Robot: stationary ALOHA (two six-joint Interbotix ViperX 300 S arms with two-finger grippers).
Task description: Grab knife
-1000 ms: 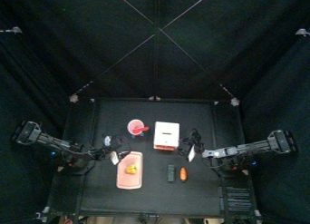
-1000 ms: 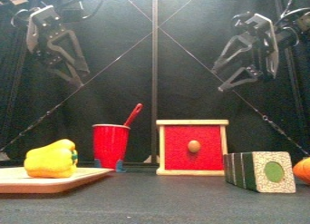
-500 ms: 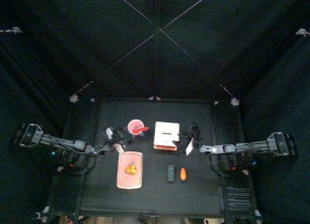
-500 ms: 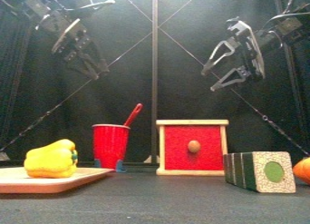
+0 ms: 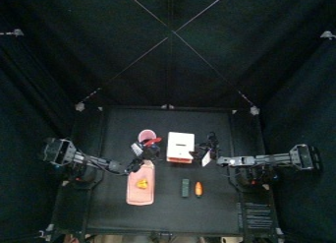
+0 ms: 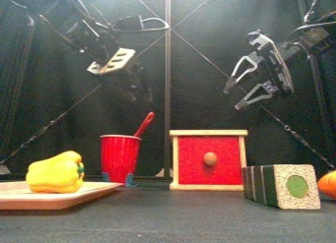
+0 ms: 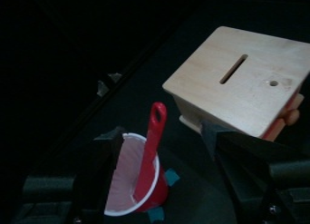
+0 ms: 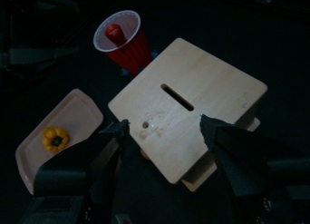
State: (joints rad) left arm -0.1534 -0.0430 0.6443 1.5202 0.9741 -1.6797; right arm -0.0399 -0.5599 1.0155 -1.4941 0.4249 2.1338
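The knife stands in a red cup [image 6: 120, 156]; only its red handle [image 6: 140, 125] sticks out, and the blade is hidden. The handle also shows in the left wrist view [image 7: 154, 141] and as a red tip in the right wrist view [image 8: 111, 31]. My left gripper [image 6: 122, 74] hangs open and empty above the cup [image 5: 147, 139]; in the left wrist view [image 7: 176, 187] its jaws stand either side of the cup [image 7: 130, 178]. My right gripper [image 6: 257, 78] is open and empty, high above the right side of the wooden box [image 6: 209, 159].
The wooden box [image 5: 182, 145], with a red front and a slot in its top [image 7: 237, 66], stands right of the cup. A cutting board [image 6: 53, 193] with a yellow pepper [image 6: 55, 172] lies front left. A dark block [image 6: 281, 185] and an orange thing [image 6: 328, 183] sit front right.
My left arm has swung right, from the table's left side to above the cup. The right gripper has barely moved.
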